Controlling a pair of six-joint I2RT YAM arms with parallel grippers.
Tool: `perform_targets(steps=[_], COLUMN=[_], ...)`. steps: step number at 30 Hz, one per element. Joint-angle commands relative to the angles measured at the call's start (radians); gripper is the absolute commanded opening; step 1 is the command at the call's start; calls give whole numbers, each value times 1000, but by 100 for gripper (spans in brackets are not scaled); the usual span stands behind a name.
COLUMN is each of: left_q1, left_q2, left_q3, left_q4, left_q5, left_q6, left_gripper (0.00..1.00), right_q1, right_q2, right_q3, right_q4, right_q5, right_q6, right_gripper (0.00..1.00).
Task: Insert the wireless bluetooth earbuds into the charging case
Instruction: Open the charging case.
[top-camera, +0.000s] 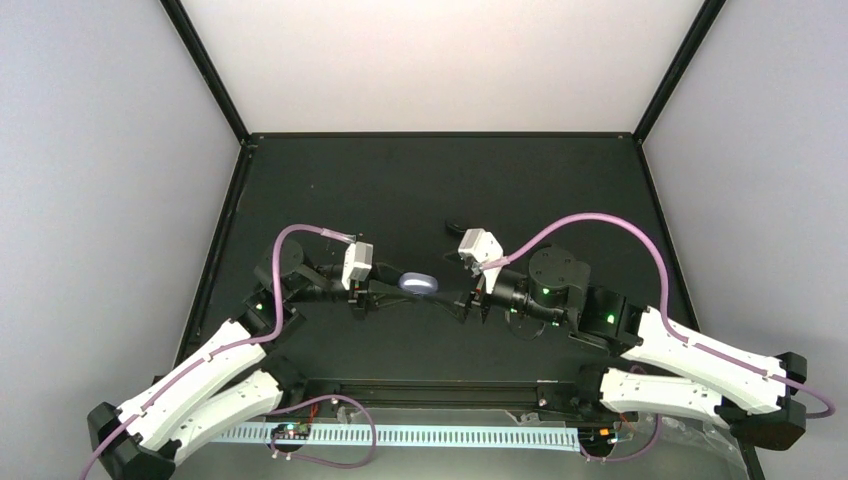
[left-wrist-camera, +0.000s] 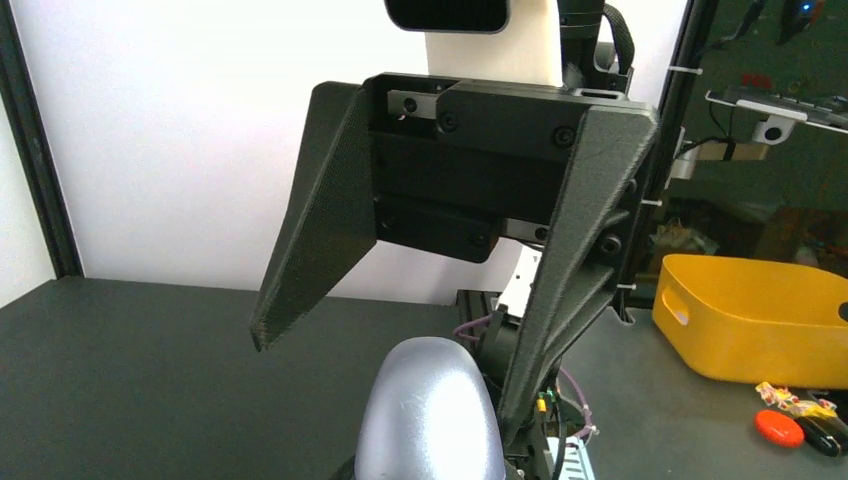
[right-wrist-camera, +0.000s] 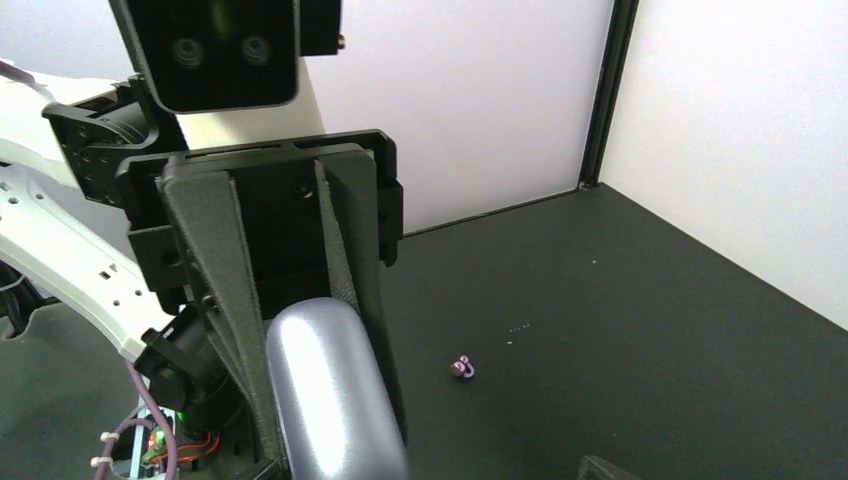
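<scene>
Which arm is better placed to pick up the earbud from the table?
Probably the right: the right gripper is open and empty, and its wrist view shows the earbud; the left gripper is shut on the case.

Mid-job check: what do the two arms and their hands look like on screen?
The left arm and right arm have white lower shells, black joints lit green, and a looping purple cable each. The left hand and right hand are black, with two tapered, grainy fingers under a white camera mount.
</scene>
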Motion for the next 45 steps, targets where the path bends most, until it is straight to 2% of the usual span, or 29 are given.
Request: perform_targets(steps=[1,13,45], left_q1=[-7,-16,-28], left_q2=[-25,-35,-17], left_q3=[5,-6,-9], left_q4=[-1,-9,-35], left_q5=[16,13,-14], left_q6=[44,66,90], left_gripper=[2,2,2], right_q1=[-5,-5,-5], right_q2=[7,2,0], right_q3=[21,22,37], right_q4=[35,49,56], right_q5=[41,145,176], right_q6=[19,34,25], right_gripper=[77,77,77])
